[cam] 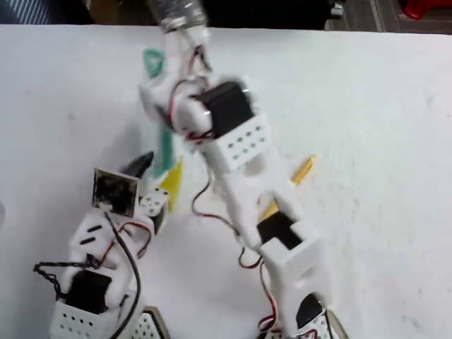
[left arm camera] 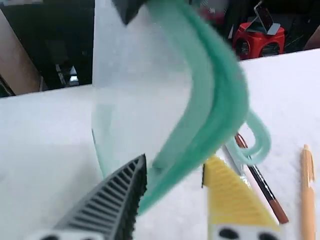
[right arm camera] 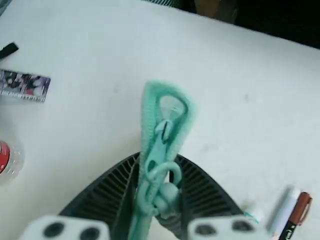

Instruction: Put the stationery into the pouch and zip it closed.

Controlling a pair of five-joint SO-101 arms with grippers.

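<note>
Right tool pinches the pouch by its zipper end, left tool spread astride the green rim — I'd tension the mouth wide before fetching the orange pen.

From above, the arms cover most of the pouch; only a green edge shows at eleven o'clock from centre. The orange pen has its seven o'clock end under the right arm. The left wrist view blurs the pouch and crops the orange pen; the right wrist view crops the marker.
</note>
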